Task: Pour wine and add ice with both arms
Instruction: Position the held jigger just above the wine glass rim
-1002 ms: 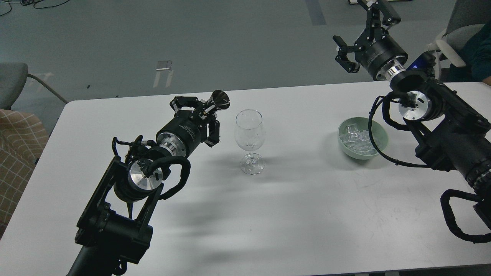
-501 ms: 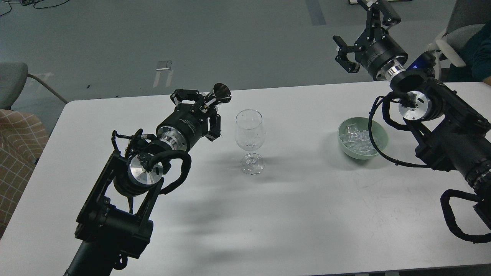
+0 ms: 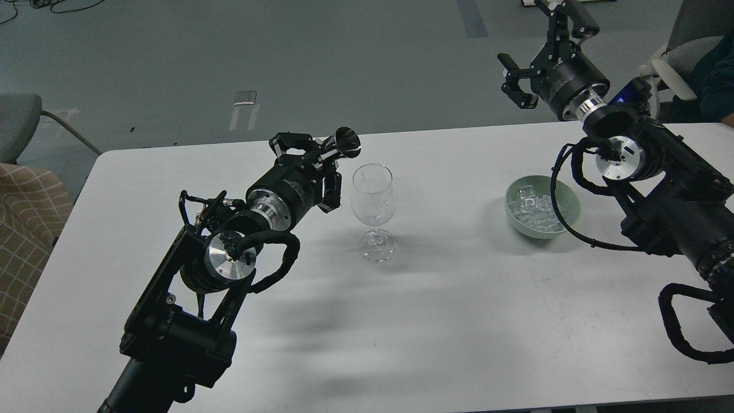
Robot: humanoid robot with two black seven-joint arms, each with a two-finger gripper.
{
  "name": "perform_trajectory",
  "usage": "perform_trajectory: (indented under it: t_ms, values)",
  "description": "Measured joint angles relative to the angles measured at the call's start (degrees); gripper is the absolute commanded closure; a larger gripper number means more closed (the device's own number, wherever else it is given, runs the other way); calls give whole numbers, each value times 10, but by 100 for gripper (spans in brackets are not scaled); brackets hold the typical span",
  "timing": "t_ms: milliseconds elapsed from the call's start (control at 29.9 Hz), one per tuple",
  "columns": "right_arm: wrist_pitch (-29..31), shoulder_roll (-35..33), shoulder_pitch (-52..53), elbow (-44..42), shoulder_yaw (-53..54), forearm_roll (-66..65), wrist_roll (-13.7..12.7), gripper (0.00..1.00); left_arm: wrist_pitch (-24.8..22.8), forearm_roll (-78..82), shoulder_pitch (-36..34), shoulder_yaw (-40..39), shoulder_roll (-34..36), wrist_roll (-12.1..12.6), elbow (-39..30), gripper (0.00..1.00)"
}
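Wide bare table (image 3: 459,321) at six o'clock gives me free passage. The wine glass (image 3: 373,198) blocks centre, my left gripper (image 3: 321,166) crowding its nine o'clock; the ice bowl (image 3: 542,207) sits at three.

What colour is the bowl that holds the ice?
Pale green, seen in the head view: the bowl holds clear ice.
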Motion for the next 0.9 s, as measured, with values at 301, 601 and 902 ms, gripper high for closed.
perform_trajectory:
  t_ms: [301,601,902]
  values:
    - [0,1,0,0,0,0,0,0,-2,21,0,0,0,-4,0,100]
    - [0,0,0,0,0,0,0,0,-4,35,-1,0,0,-7,-3,100]
    - [0,1,0,0,1,0,0,0,-15,49,-1,0,0,-8,-5,100]
